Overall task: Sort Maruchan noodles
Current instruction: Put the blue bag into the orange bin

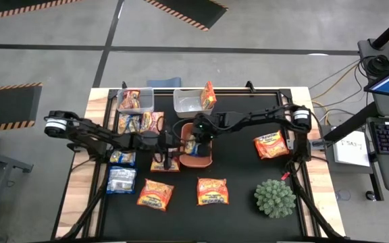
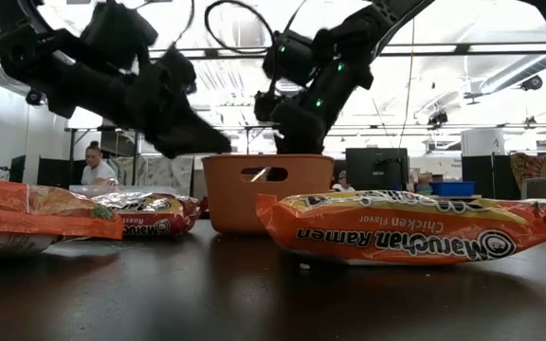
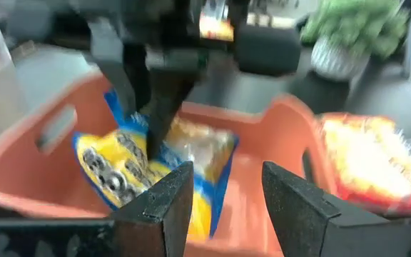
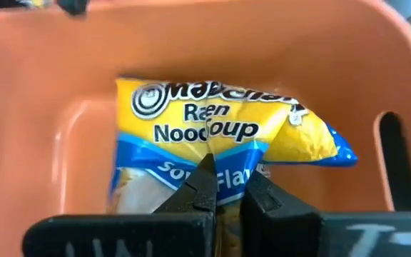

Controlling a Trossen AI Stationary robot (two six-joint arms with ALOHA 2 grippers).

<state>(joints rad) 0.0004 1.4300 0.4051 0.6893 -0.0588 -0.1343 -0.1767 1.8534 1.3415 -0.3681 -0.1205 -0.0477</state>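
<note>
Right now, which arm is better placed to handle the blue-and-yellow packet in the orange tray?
Right. The right gripper is already pinched on the blue-and-yellow packet inside the orange tray; the left gripper is open beside the tray.

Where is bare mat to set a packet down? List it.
Free: the mat between the orange tray and the lone right packet, and the strip between the front packets and the plant ball. Crowded: the left side, where packets cluster by the left gripper.
</note>
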